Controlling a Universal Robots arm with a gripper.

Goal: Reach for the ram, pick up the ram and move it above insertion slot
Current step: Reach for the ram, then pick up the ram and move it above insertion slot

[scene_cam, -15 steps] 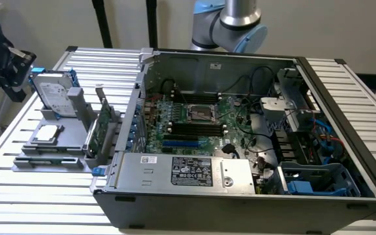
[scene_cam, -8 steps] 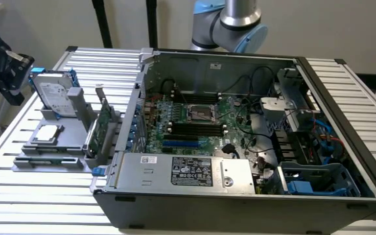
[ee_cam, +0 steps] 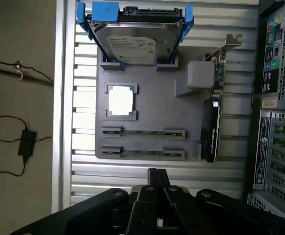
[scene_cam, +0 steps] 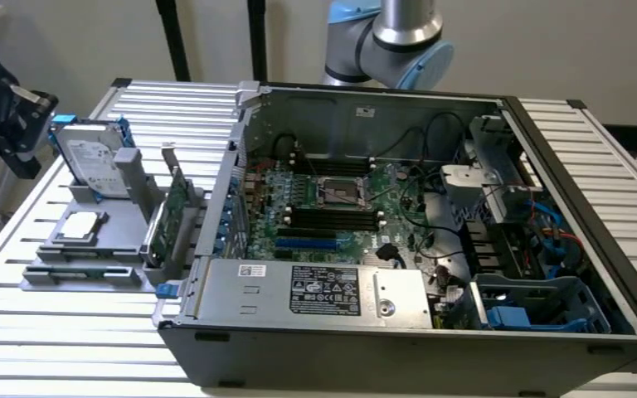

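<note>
The ram (ee_cam: 143, 152) stood on edge in the slot of the grey holder (ee_cam: 152, 105) nearest the gripper (ee_cam: 157, 172), a short way ahead of the fingertips and untouched by them. A second stick (ee_cam: 143, 132) sat in a parallel slot just beyond it. The gripper's two black fingers were pressed together with nothing between them. Farther from the gripper on the same holder lay a square processor (ee_cam: 120, 101). Beyond that, a silver hard drive (ee_cam: 132, 46) stood propped in a blue bracket. An expansion card (ee_cam: 211, 132) stood along the holder's side toward the open computer case (scene_cam: 407, 369). The holder rested on a ribbed metal table (ee_cam: 83, 147).
</note>
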